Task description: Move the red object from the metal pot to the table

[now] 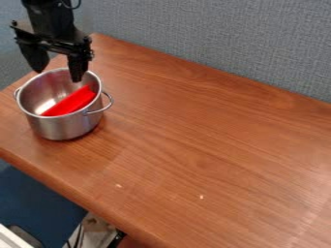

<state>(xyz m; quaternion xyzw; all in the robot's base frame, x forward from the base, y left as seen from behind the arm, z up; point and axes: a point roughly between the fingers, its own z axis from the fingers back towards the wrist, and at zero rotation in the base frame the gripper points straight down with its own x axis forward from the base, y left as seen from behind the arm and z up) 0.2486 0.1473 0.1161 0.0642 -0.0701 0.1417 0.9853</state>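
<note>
A wide stretch of reddish-brown tabletop [207,136] fills the foreground, bare of any cargo. Farther back, at its left corner, the metal pot [58,107] holds the red object [73,102], lying inside against the right wall. Above the pot's far rim hangs the claw [54,66], fingers spread wide and empty. By this view nothing is accomplished yet: the grasp, lift and set-down all remain.
</note>
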